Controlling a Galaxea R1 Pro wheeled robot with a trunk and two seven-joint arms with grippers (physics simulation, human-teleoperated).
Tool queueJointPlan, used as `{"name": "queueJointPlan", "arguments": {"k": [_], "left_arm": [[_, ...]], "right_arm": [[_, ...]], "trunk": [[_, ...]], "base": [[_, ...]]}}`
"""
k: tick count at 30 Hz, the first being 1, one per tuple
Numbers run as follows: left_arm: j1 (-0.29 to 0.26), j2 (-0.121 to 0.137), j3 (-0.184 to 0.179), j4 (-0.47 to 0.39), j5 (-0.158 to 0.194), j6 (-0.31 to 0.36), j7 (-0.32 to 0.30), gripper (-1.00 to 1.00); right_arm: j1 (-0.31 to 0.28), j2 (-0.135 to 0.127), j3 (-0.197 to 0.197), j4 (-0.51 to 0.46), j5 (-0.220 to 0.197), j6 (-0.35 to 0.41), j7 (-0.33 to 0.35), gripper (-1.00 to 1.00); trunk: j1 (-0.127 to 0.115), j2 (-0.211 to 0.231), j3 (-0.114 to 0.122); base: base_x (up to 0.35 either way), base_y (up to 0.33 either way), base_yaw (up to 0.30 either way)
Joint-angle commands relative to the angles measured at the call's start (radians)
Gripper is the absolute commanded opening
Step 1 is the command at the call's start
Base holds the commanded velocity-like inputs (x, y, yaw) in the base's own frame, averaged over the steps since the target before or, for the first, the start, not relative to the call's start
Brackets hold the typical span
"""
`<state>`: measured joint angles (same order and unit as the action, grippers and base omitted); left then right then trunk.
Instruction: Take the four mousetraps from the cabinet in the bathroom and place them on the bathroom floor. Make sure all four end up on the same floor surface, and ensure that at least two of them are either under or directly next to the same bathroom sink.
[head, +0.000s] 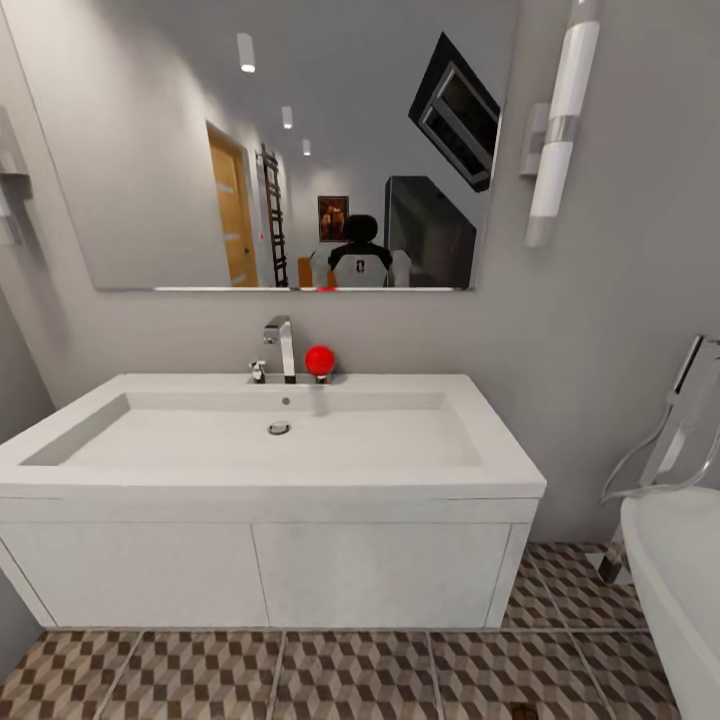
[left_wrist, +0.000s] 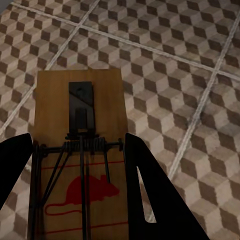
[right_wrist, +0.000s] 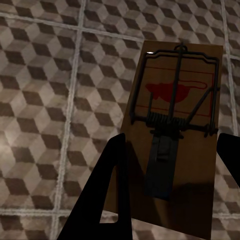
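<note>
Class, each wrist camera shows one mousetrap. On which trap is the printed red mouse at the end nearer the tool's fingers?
The flat brown wooden mousetrap in the left tool: its red mouse lies between the fingers. On the right tool's trap, the mouse sits at the far end.

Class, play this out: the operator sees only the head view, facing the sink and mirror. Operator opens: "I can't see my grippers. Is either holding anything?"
Observer: Yes. In the left wrist view a mousetrap sits between the left gripper fingers, above the tiled floor.
Operator: And the right one?
Observer: The right gripper has a second mousetrap between its fingers, also over the floor.
Operator: Which way do the traps face?
Observer: Both show their spring side to the camera, each with a red mouse print.
Operator: Are they lying on the tiles?
Observer: That I cannot tell; the boards cover the tiles behind them, and contact is not visible.
</note>
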<state>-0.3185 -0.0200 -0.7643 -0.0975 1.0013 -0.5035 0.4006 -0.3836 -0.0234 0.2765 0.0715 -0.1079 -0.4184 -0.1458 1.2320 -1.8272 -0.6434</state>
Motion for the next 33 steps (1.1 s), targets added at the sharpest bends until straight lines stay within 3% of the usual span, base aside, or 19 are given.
{"name": "queueJointPlan", "arguments": {"k": [1,33], "left_arm": [[-0.001,0.000,-0.009,-0.001,0.003,-0.001,0.007,-1.00],[-0.001,0.000,-0.009,-0.001,0.003,-0.001,0.007,-1.00]], "right_arm": [[-0.001,0.000,0.009,0.004,-0.010,-0.007,0.001,-1.00],[-0.001,0.001,0.009,0.004,-0.009,-0.008,-0.008,-1.00]], "trunk": [[0.004,-0.008,-0.004],[0.127,-0.232,-0.104]], "base": [[0.000,0.000,0.000],[0.000,0.000,0.000]]}}
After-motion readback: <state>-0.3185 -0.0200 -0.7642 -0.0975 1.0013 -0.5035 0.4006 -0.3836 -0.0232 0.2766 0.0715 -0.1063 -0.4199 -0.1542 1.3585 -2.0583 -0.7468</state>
